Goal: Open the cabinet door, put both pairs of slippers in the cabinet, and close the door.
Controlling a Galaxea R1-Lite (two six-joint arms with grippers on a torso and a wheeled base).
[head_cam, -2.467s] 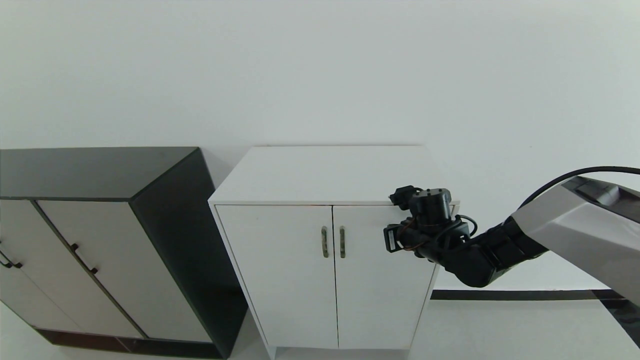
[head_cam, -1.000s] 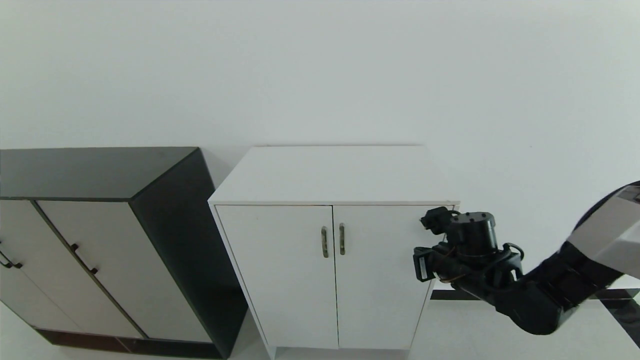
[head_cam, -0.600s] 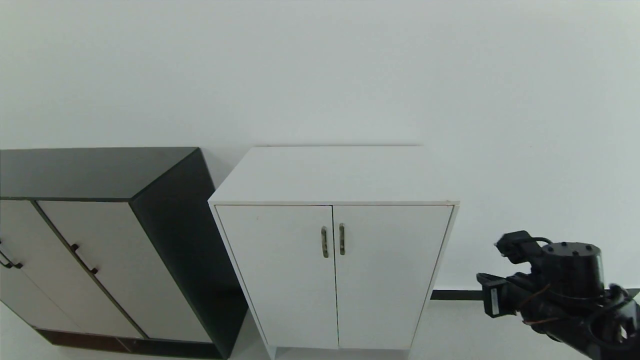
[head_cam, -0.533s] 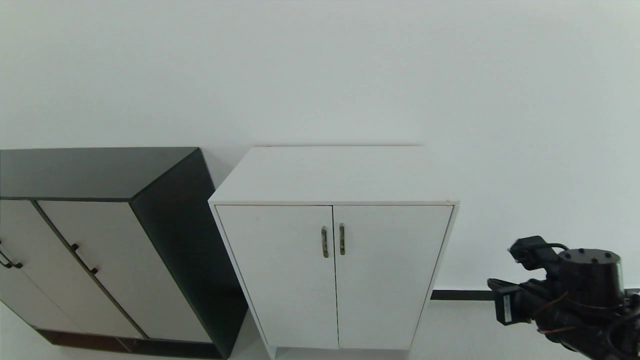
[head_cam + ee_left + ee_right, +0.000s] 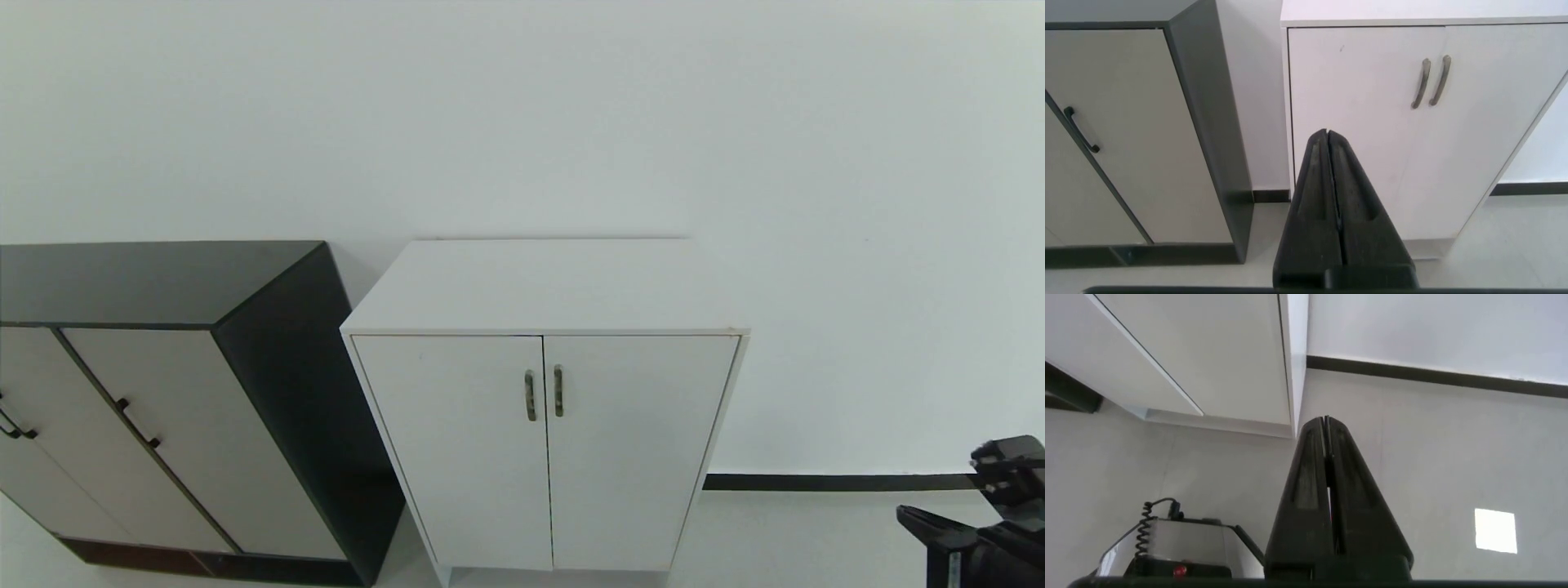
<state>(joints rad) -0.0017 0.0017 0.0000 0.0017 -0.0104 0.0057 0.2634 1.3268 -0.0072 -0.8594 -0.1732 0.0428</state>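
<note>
The white cabinet stands against the wall with both doors shut. Its two metal handles meet at the middle seam. In the left wrist view my left gripper is shut on nothing. It is held in front of the white cabinet, to the left of the handles and well short of the doors. My right gripper is also shut and empty, hanging low over the floor beside the cabinet's lower corner. The right arm's end shows at the head view's lower right.
A black cabinet with pale doors and dark handles stands right beside the white one, on its left. A black baseboard stripe runs along the wall to the right. Light floor lies open on the cabinet's right side.
My right arm has drawn back from the white cabinet's right door, dropping down and to the right until just its end shows. The doors stay shut.
</note>
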